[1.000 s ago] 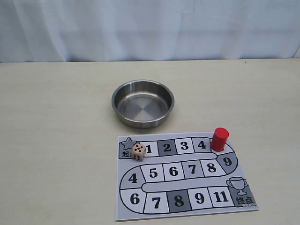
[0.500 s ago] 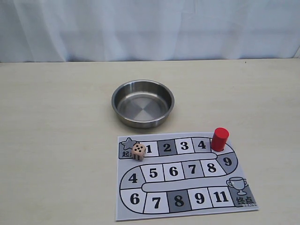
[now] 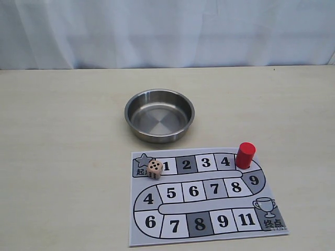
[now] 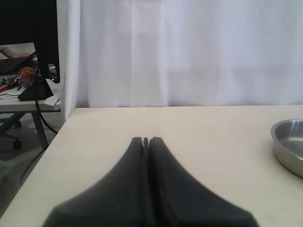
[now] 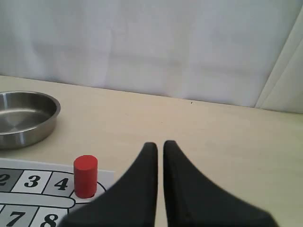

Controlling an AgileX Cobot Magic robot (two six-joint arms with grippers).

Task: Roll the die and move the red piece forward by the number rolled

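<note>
The die (image 3: 154,169), a pale wooden cube with black pips, rests on the printed game board (image 3: 140,184) between the star square and square 1. The red piece (image 3: 245,155) stands upright on the board just past square 4, at the bend above square 9; it also shows in the right wrist view, red piece (image 5: 85,176). Neither gripper appears in the exterior view. My left gripper (image 4: 146,140) is shut and empty over bare table. My right gripper (image 5: 160,144) is shut with a thin slit, empty, beside and apart from the red piece.
A round steel bowl (image 3: 159,115) sits empty behind the board; its rim shows as the bowl (image 4: 289,144) and the bowl (image 5: 23,118). A white curtain backs the table. In the left wrist view the table edge (image 4: 47,146) drops off toward a desk.
</note>
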